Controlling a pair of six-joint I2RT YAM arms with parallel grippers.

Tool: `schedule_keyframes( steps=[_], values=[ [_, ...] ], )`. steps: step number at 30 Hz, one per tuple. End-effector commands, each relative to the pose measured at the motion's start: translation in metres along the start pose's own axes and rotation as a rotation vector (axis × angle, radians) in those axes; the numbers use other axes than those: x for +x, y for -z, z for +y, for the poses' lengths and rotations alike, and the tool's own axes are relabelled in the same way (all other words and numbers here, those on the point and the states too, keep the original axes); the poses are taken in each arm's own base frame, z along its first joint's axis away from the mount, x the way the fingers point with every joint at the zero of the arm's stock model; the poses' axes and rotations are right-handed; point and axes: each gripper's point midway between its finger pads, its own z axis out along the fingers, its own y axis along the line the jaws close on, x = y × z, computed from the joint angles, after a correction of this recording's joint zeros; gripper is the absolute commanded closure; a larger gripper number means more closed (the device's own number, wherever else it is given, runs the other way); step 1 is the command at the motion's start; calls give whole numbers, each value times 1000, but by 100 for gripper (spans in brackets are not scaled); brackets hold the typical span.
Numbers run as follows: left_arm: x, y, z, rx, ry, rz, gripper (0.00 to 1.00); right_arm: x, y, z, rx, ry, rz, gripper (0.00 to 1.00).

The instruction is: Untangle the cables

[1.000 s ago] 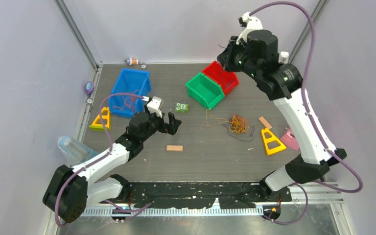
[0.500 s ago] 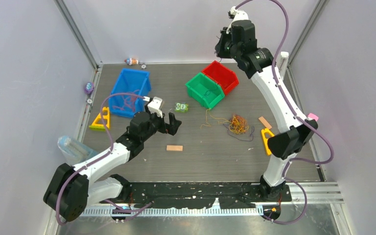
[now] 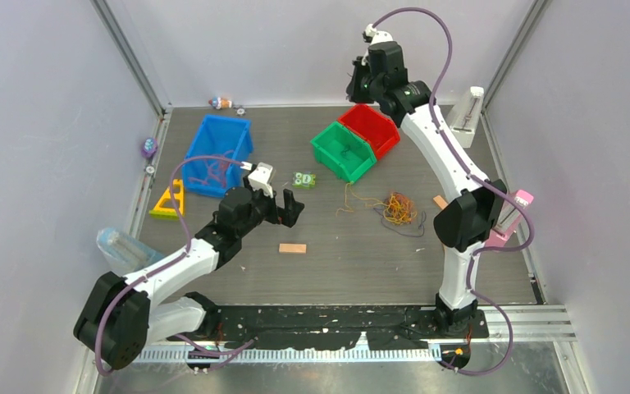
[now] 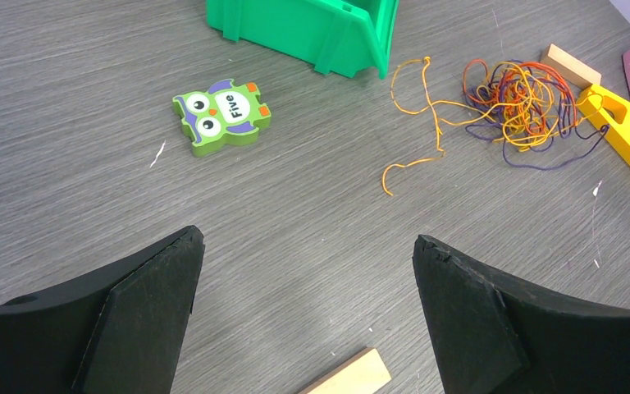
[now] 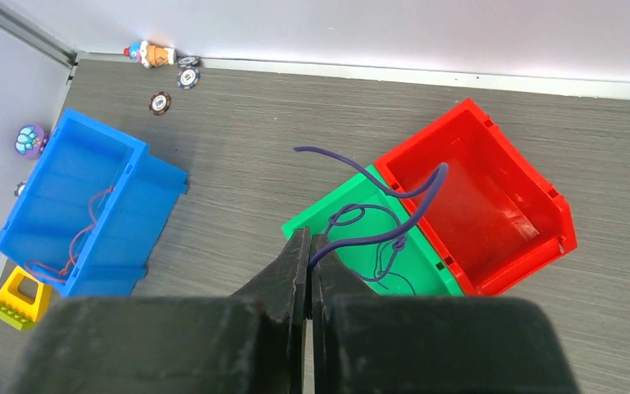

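Cables tangled on the counter just beside the yellow block, open counter toward us, our left hand spread wide and empty over it, our right hand pinched shut on one purple strand above the edge of the green bin

Orange, yellow and purple cables; green bin, red bin, blue bin; grey streaked table.

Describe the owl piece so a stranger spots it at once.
Find the green bin beside the red bin. Off its near left corner, a small flat tile lies on the grey table. It alone is owl-shaped: green and purple, with big eyes and the word Five.
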Motion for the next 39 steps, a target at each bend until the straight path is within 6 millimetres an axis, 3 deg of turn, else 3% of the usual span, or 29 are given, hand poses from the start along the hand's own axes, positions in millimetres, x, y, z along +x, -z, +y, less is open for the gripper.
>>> schedule_keyframes(
  steps=[1, 2, 3, 4, 5, 10, 14, 18, 20, 22, 24, 29, 32, 36, 37, 38, 39],
  values=[
    [-24, -2, -6, 17, -27, -68, 0, -12, 1, 12, -70, 0, -56, 95],
    [-23, -2, -5, 14, -26, -66, 0, 9, -7, 12, -86, 1, -9, 94],
    [-22, -3, -4, 6, -24, -60, 1, 11, -10, 15, -109, 4, -18, 95],
    [-21, -3, -2, -2, -23, -55, 1, 34, -18, 13, -125, 5, 31, 95],
    [-20, -4, -1, -7, -22, -48, 0, 41, -24, 14, -135, 3, 36, 95],
    [-21, -4, 0, -17, -20, -44, 0, 119, -67, -3, -119, -16, 215, 95],
    [-21, -4, 1, -21, -21, -44, 0, 168, -92, -19, -72, -20, 336, 95],
    [-20, -5, 2, -25, -19, -40, 0, 195, -105, -32, -22, -10, 411, 93],
    [-20, -5, 3, -35, -16, -40, 0, 196, -105, -33, -15, -7, 418, 91],
    [-21, -4, 5, -48, -9, -45, 1, 190, -100, -32, -18, -6, 408, 77],
    [-21, -4, 7, -58, -7, -51, 1, 174, -91, -27, -31, -6, 380, 50],
    [-23, -2, 16, -111, 21, -79, 0, 125, -53, -16, -50, 1, 284, 34],
    [-24, 0, 18, -124, 41, -101, 1, 115, -22, -17, -45, 3, 260, 23],
    [-22, 5, 31, -200, 84, -122, 0, 126, 19, -31, -5, 1, 246, 12],
    [-22, 5, 29, -188, 78, -121, 0, 150, 25, -44, 37, 5, 286, 10],
    [-21, 4, 25, -164, 71, -120, 0, 142, 41, -46, 43, 4, 249, 10],
    [-22, 2, 19, -127, 62, -119, 0, 168, 49, -61, 90, 11, 290, 10]
  ],
)
